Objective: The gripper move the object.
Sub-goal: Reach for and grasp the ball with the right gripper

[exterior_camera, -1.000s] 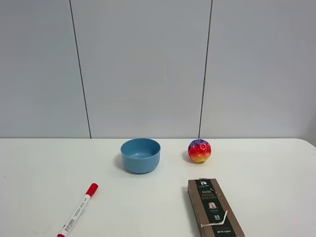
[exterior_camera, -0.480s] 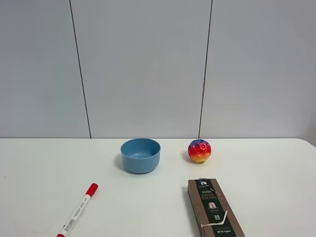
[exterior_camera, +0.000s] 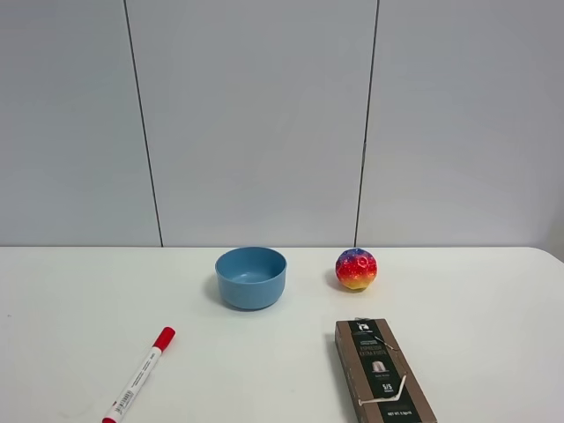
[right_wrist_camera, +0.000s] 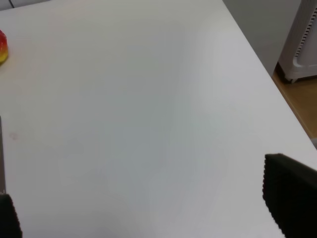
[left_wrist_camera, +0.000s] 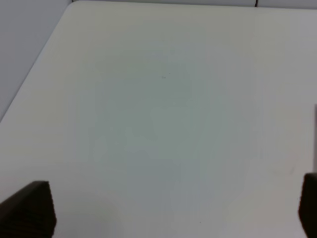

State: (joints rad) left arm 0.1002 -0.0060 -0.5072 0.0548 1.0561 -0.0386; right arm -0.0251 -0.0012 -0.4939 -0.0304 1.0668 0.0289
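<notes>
Mounted high off the arms, facing the wall (exterior_camera: 256, 123) across the table (exterior_camera: 493, 300), far enough back to hold the rainbow ball (exterior_camera: 356, 269) mid-frame. From the left wrist, tilted down close over bare tabletop well left of the ball. From the right wrist, equally close, right of the ball, catching its edge, shared with the high view.

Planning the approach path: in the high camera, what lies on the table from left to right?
The red-capped marker → blue bowl → rainbow ball; the brown box lies nearer the camera, overlapping the ball's span.
</notes>
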